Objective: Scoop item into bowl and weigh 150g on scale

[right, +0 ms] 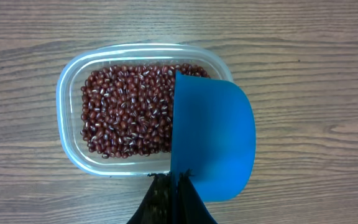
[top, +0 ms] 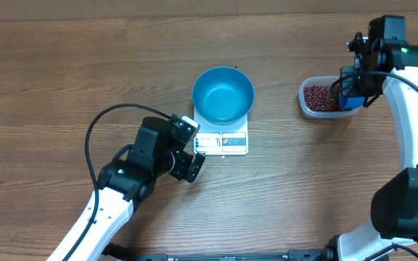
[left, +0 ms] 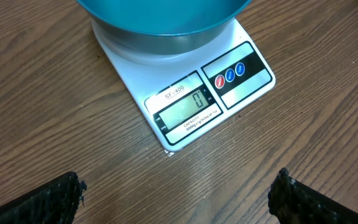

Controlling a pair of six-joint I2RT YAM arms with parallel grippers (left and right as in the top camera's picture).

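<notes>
Two grippers are shown. The left gripper (top: 191, 147) is spread wide with nothing held, near the front of the scale (left: 140, 71), whose display (left: 188, 106) reads 0. The bowl (top: 223, 96) is set on the scale. The right gripper (right: 174, 196) is clamped tight on a scoop (right: 213, 143), which is held over the right end of a tub (right: 64, 109); the beans (right: 126, 118) are kept in that tub, right of the scale.

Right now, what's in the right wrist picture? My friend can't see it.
A blue scoop, gripped by the right tool at the bottom edge, covers the right side of a clear tub of dark red beans on a wooden table.
</notes>
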